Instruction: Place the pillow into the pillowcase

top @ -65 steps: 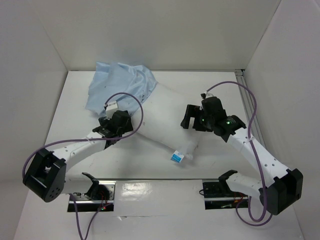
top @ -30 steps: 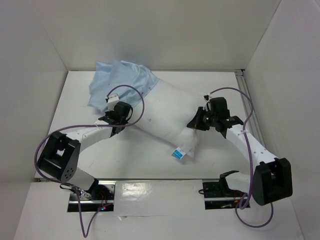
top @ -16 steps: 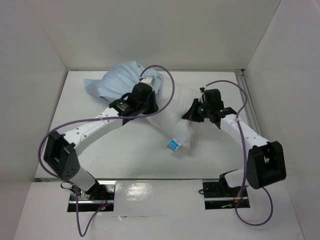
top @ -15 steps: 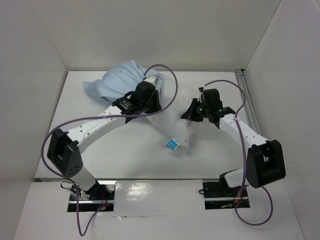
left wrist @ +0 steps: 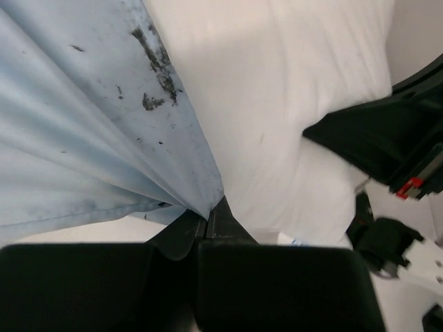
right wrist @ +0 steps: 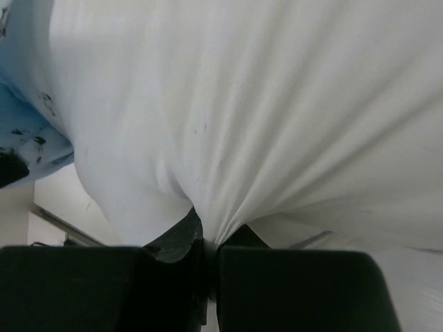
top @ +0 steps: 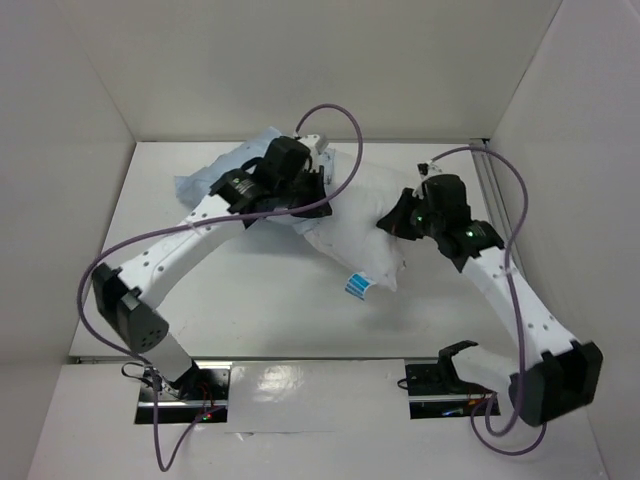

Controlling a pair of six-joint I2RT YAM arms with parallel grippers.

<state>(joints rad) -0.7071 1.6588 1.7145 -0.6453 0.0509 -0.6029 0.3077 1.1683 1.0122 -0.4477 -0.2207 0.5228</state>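
I see a white table (top: 250, 300) boxed in by plain white panels: back wall (top: 320, 70), left wall (top: 50, 150), right wall (top: 580, 150). Metal rail (top: 487, 175) along the table's right edge. Light even, shadows soft.

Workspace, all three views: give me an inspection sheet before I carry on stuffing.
Surface: white table, flat.
Job's things: pillow lies across the middle, its far-left end meeting the bunched, dark-specked pillowcase; how far in, cannot tell.
Clutter: nothing seen.
Grippers: left gripper shut on the pillowcase edge; right gripper shut on pillow fabric.
Cables: purple cables loop from each wrist; no snag seen.
Surroundings: white walls on three sides; metal rail at right.
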